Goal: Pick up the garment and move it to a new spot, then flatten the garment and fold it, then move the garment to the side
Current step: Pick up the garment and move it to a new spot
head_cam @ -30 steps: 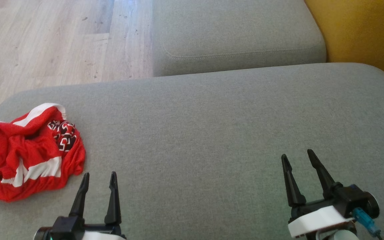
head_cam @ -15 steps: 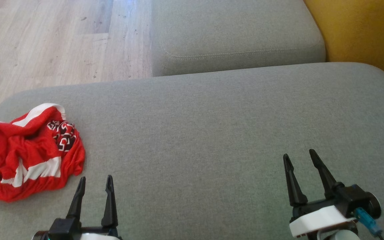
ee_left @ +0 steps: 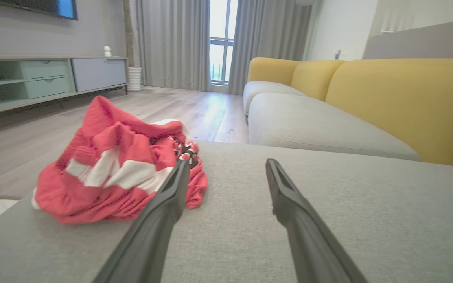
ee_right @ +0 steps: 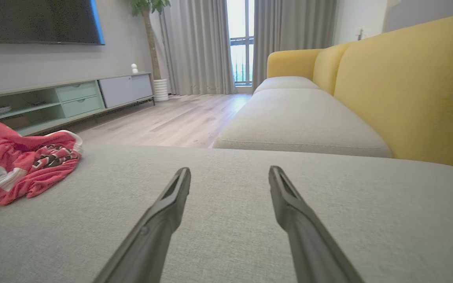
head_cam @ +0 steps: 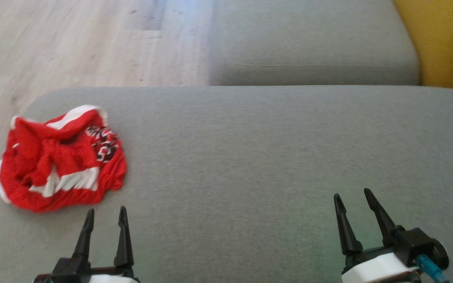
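Surface: wide grey sofa cushion (head_cam: 250,157), flat, lying under the left gripper (head_cam: 105,211) and the right gripper (head_cam: 351,193).
Room: pale wooden floor (head_cam: 73,43) beyond the cushion's far edge, ahead of the left jaws. A second grey seat (head_cam: 309,39) lies ahead of the right jaws, with a yellow backrest (head_cam: 446,39) to its right. Grey curtains (ee_left: 171,39) and a low cabinet (ee_right: 73,98) stand at the far side of the room.
Garment: red garment (head_cam: 61,161) with white stripes and a dark printed patch, crumpled in a heap on the cushion near its left end. It sits ahead of the left jaws and to their left, close to the tips but apart from them.
Left gripper: jaws released and spread, fingers pointing forward low over the cushion, bare grey fabric showing between them.
Right gripper: jaws released and spread, fingers tilted a little to the left, bare cushion between them. The garment lies well apart, far to the left of these jaws.
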